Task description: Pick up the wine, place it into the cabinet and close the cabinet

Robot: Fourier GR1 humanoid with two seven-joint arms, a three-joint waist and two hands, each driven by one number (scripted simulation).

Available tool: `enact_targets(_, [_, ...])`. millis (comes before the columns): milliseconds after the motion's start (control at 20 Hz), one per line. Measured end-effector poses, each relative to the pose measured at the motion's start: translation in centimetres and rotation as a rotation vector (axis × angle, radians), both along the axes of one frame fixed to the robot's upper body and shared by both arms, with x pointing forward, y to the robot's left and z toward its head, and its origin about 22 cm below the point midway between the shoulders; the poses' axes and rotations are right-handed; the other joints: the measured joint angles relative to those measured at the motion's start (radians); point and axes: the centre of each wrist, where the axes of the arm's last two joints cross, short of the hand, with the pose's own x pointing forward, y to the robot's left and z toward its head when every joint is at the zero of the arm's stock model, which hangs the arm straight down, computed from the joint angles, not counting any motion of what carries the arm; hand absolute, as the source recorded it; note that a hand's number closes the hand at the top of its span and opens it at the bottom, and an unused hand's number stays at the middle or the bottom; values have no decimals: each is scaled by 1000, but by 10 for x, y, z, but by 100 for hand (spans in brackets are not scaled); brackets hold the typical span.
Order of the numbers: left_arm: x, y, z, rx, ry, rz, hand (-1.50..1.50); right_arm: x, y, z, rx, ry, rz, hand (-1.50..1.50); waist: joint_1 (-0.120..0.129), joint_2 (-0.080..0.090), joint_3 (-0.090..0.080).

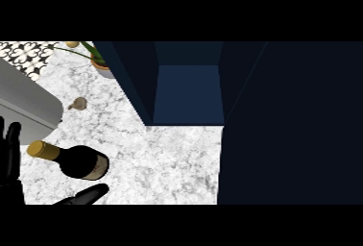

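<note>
The wine bottle [79,162] stands on the marble counter [170,158] at the lower left, dark with a gold cap [42,150] and a tan label. My left hand [10,149] shows at the left edge, fingers straight and pointing up just left of the bottle. Its thumb [86,194] reaches out below the bottle; I cannot tell whether it touches. The hand holds nothing. The dark blue cabinet [188,91] is open at the top centre, its inside bare. Its door [291,120] fills the right side. My right hand is not visible.
A grey box-like appliance stands at the left. A small tan object [78,103] rests on the counter beside it. A potted plant [102,65] stands at the cabinet's left wall. Patterned tiles [28,53] show at the top left.
</note>
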Motion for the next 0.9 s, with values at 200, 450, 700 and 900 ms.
enact_targets(200, [-4, 17, -2, -33, 19, 8, -150, 0, 5, 0, 15, 2, 10, -150, 2, 0, -1])
enact_targets(450, [-13, 35, -5, -114, 8, -14, -150, 0, 3, -2, 10, -3, 7, -150, 2, 1, -1])
enact_targets(700, [-12, 49, -27, -147, 31, -40, -150, 0, 2, 3, -6, 2, -6, -150, 0, 1, -1])
enact_targets(900, [-9, 60, -49, -168, 54, -43, -150, -1, 6, 3, 0, 7, 9, -150, -1, 2, -1])
